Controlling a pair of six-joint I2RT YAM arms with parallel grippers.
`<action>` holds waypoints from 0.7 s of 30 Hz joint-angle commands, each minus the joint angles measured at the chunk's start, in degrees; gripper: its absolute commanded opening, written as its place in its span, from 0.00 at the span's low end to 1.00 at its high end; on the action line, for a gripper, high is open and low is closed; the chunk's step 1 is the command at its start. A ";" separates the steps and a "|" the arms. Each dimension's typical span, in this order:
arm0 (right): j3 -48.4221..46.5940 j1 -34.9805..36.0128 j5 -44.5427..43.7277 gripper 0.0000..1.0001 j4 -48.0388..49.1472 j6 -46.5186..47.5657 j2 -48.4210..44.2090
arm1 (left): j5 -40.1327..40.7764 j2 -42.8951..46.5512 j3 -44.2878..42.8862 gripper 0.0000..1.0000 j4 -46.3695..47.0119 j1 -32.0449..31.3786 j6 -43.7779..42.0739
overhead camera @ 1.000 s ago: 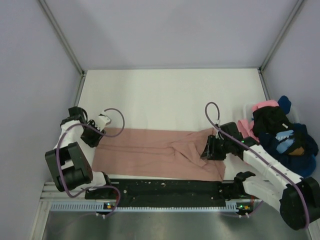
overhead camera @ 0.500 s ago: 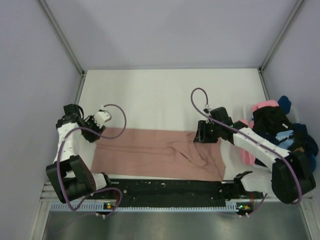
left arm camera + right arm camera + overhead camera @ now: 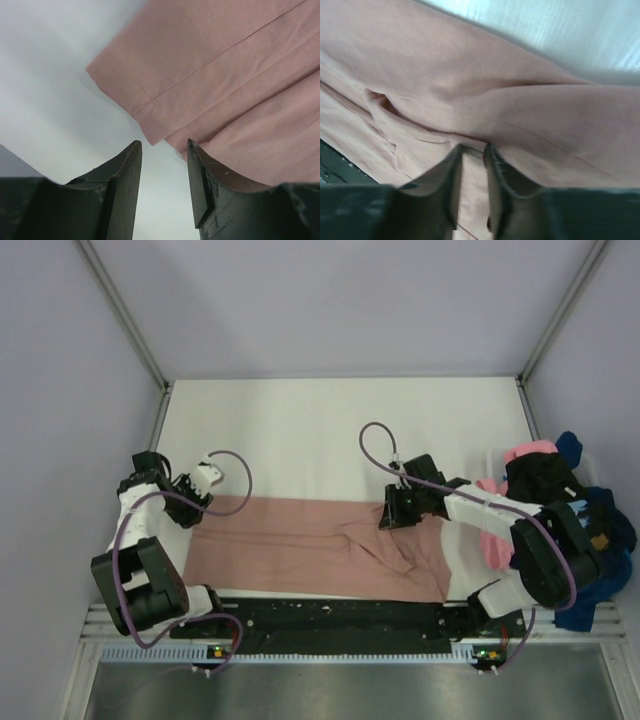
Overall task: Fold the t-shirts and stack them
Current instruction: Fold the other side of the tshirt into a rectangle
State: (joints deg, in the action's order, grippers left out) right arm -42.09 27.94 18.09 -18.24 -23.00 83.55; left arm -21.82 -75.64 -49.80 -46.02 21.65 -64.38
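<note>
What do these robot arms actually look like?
The left arm and right arm have white links between chunky black joints. A purple cable loops off each. The left gripper and right gripper each end in two dark, wedge-shaped fingers.

we see dusty-pink t-shirt (image 3: pixel 300 545) | folded into long band, flat along near surface (image 3: pixel 330 430) | other t-shirts (image 3: pixel 565 505) heaped far right, seemingly black, navy, pink, blue

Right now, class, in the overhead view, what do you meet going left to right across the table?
Left gripper, jaws open → pink shirt → right gripper, low over the shirt's right part → heap of other shirts.
</note>
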 commanded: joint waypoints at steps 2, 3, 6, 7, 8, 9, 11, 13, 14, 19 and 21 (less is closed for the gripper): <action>-2.03 1.41 2.21 0.10 4.18 0.24 1.44 | -0.15 -0.30 -0.56 0.46 1.55 -0.03 1.18; -2.12 1.41 2.48 0.05 4.09 0.33 1.27 | -0.15 -0.48 -0.82 0.46 1.37 -0.03 1.19; -2.21 2.29 3.36 0.00 2.78 0.24 -0.83 | 0.20 -0.57 -1.00 0.46 1.20 -0.12 1.19; -2.30 3.07 3.45 0.00 1.90 0.24 -1.89 | 0.46 -0.48 -1.00 0.46 1.28 -0.12 1.19; -2.30 4.04 3.62 0.00 1.11 0.24 -2.68 | 0.55 -0.48 -1.00 0.46 1.37 -0.12 1.27; -2.30 5.09 3.88 0.00 0.14 0.24 -3.82 | 0.73 -0.48 -1.00 0.46 1.37 -0.03 1.19; -1.95 7.90 4.24 0.00 -1.44 -0.72 -5.67 | 1.08 -0.48 -1.09 0.46 1.37 -0.03 1.19; -0.90 10.71 4.50 0.00 -1.80 -2.65 -7.08 | 1.34 -0.65 -1.09 0.46 1.46 -0.03 1.27; -0.37 11.95 4.41 0.00 -1.89 -3.62 -7.61 | 1.43 -0.74 -1.17 0.46 1.55 -0.03 1.27; 0.69 18.27 2.92 0.00 -0.92 -7.93 -7.88 | 1.52 -1.35 -1.53 0.46 1.55 -0.03 1.63; -0.19 20.04 3.01 0.00 -0.74 -8.37 -6.74 | 1.61 -1.44 -1.53 0.46 1.63 -0.03 1.63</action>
State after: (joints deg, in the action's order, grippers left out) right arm -42.00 44.60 21.15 -19.68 -28.32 76.55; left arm -19.81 -76.66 -49.82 -45.36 21.63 -63.02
